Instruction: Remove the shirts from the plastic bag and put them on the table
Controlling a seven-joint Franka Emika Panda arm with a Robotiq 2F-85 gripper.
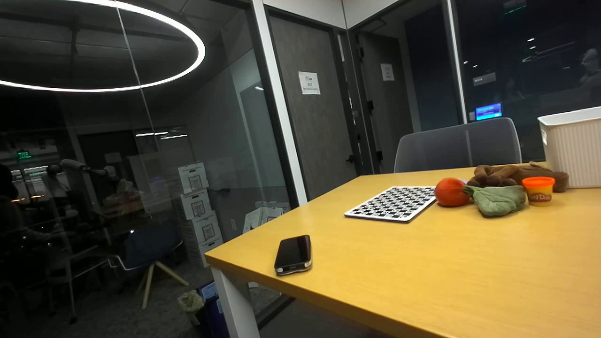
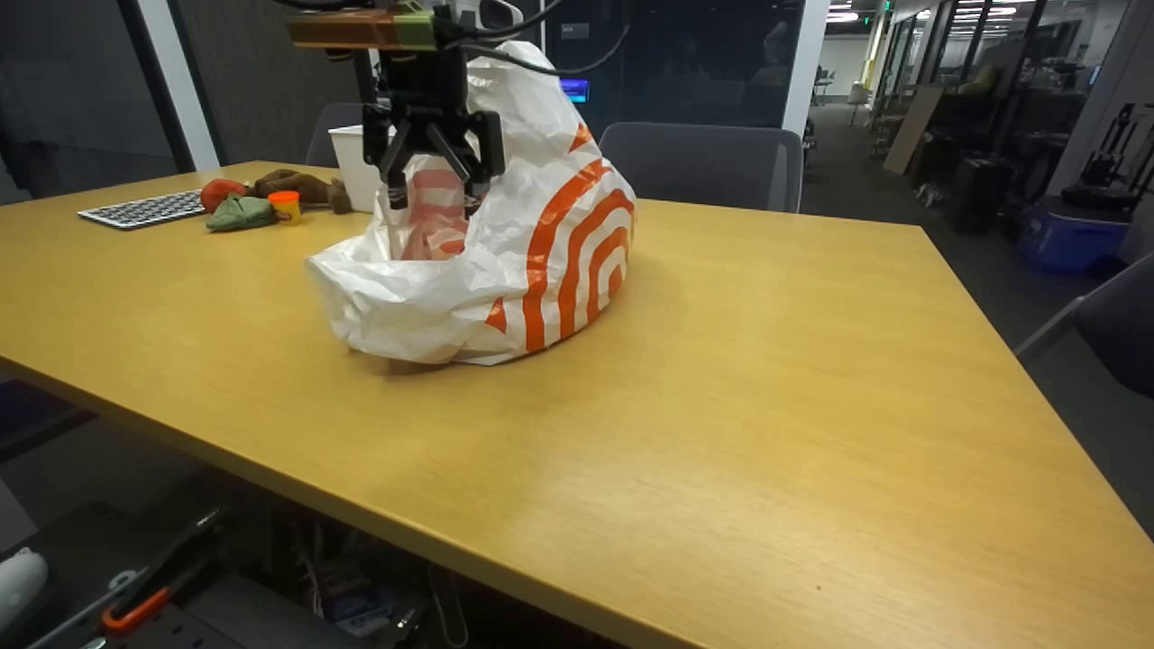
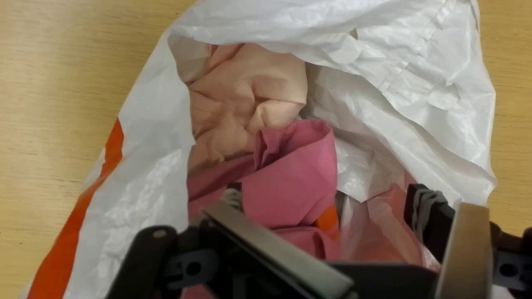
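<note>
The white plastic bag (image 2: 406, 311) with orange stripes stands, mouth open, on the light tan table (image 2: 766, 433). In the wrist view the bag (image 3: 145, 178) lies open around a dark pink shirt (image 3: 291, 178) and a peach shirt (image 3: 249, 91) behind it. My gripper (image 2: 435, 198) points down at the bag's mouth in an exterior view. In the wrist view my gripper (image 3: 326, 195) is open over the pink shirt, its fingers wide apart with nothing gripped. One finger is over the pink cloth, the other beside the bag's wall. The shirts' lower parts are hidden.
On the table are a checkered board (image 1: 392, 203), a phone (image 1: 293, 254), a red ball-like toy (image 1: 451, 192), a green cloth leaf (image 1: 497, 201), a brown plush (image 1: 512, 176), a Play-Doh tub (image 1: 538, 191) and a white bin (image 1: 575, 148). Chairs stand behind it.
</note>
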